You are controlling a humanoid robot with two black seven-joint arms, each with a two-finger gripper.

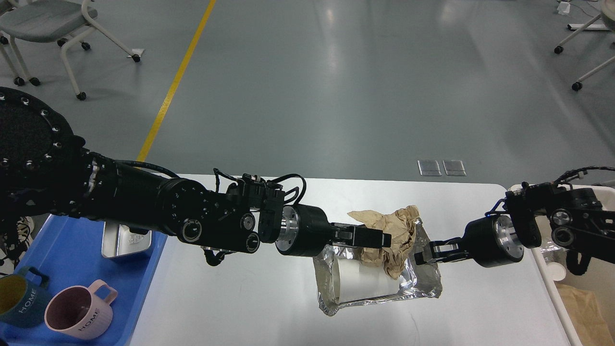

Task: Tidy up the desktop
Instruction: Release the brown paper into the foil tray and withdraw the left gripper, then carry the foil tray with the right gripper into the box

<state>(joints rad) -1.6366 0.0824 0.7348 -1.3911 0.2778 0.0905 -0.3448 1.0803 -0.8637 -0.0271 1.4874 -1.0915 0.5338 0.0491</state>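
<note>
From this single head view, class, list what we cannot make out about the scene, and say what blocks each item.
- Foil tray: its far inside is covered by crumpled brown paper.
- Metal container in the blue tray: partly behind the left arm.
- Beige bin: cut off by the right edge and partly behind the right arm.
- Right gripper: dark against the foil, so its grip is unclear.
</note>
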